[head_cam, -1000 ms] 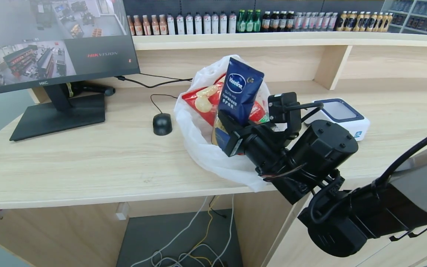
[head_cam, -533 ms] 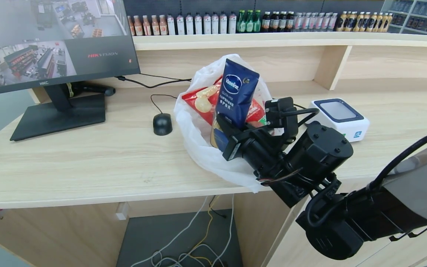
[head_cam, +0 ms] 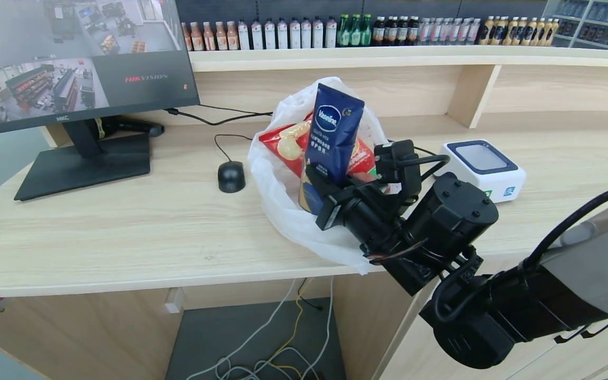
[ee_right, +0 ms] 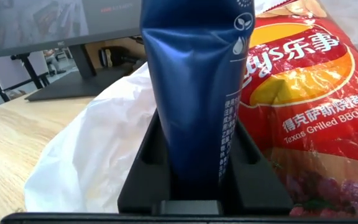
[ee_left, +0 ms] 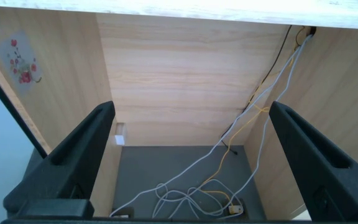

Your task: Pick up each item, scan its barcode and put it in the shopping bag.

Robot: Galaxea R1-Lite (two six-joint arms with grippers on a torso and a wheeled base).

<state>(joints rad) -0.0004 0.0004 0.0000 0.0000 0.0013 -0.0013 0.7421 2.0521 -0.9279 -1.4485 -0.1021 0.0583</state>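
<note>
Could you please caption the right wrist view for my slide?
Right end effector grips a blue pouch beside the red crisp packet in the white shopping bag.
</note>
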